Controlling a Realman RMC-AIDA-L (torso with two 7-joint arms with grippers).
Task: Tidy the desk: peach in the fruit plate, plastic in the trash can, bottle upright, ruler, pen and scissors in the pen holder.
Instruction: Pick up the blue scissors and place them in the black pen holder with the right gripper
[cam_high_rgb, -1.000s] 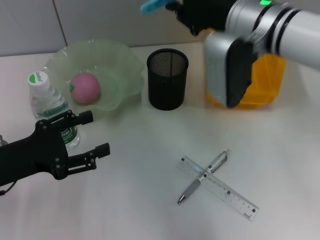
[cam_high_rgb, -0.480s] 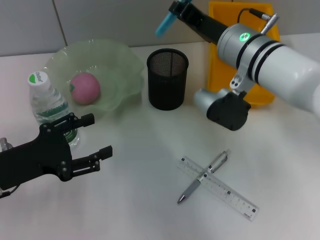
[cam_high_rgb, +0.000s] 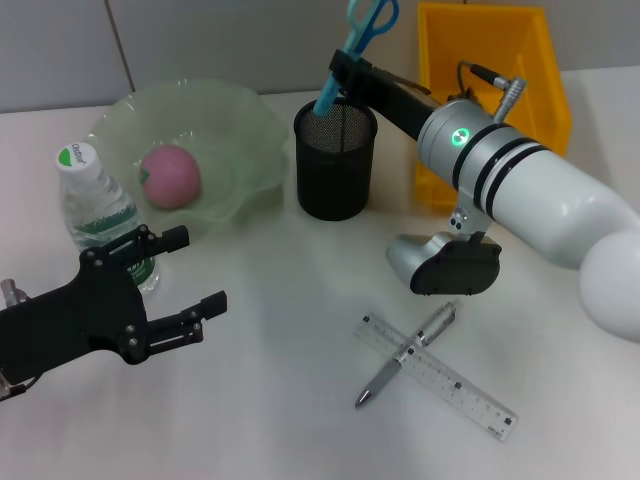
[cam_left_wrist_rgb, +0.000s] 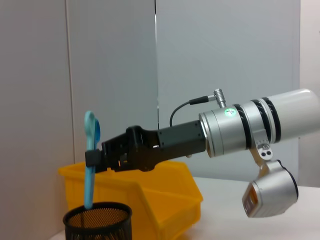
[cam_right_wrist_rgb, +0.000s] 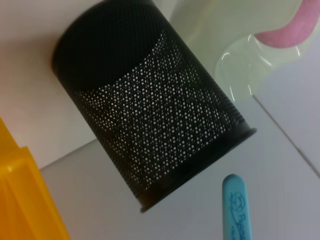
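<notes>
Scissors (cam_high_rgb: 358, 45), blue-handled and held point-down in the shut right claw (cam_high_rgb: 342, 75), hang with their tips at the rim of the black mesh pen holder (cam_high_rgb: 335, 160), which stands between the green fruit plate (cam_high_rgb: 240, 125) holding the peach (cam_high_rgb: 170, 176) and the yellow trash can (cam_high_rgb: 500, 60). Nearer the front of the bench (cam_high_rgb: 280, 400) the pen (cam_high_rgb: 405, 354) lies across the ruler (cam_high_rgb: 440, 375). Beside the upright bottle (cam_high_rgb: 95, 205), the left claw (cam_high_rgb: 185, 285) hovers with fingers spread wide, holding nothing.
</notes>
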